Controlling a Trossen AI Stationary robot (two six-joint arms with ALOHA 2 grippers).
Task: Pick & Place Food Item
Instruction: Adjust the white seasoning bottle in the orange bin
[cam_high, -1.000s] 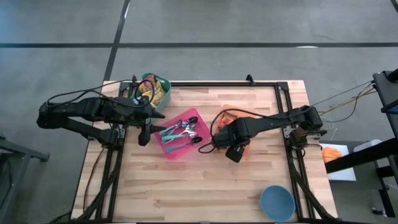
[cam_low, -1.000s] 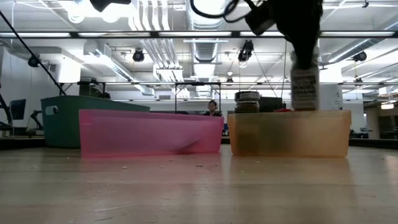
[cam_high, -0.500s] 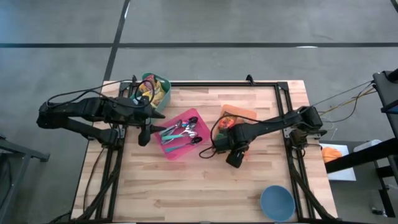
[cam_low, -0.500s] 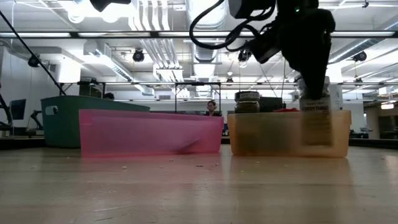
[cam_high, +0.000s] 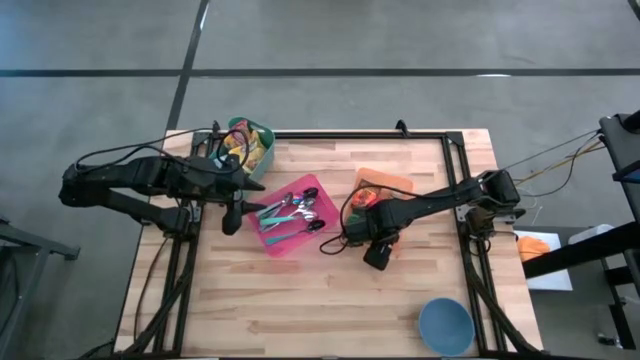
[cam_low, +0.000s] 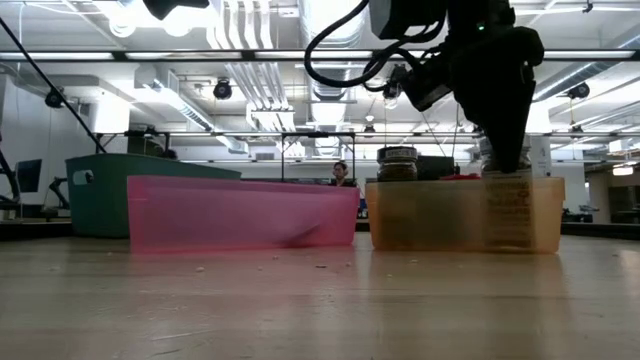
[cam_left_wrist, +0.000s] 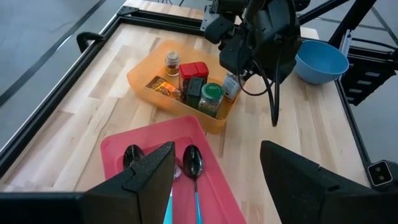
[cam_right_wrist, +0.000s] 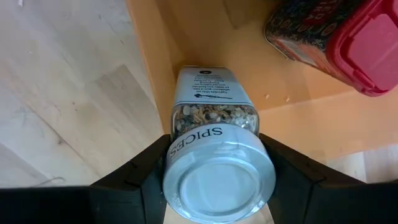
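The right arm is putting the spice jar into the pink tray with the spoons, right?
Not quite. The right end effector is shut on the spice jar, but it is lowering it into a corner of the orange bin, next to the other jars. The right wrist view shows this. The pink tray with the spoons sits to the side.

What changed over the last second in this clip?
The right end effector, holding the spice jar, moved toward the front of the table and lowered the jar into the orange bin's front corner; it has not let go. The left end effector, pink tray, green bin and blue bowl stayed put.
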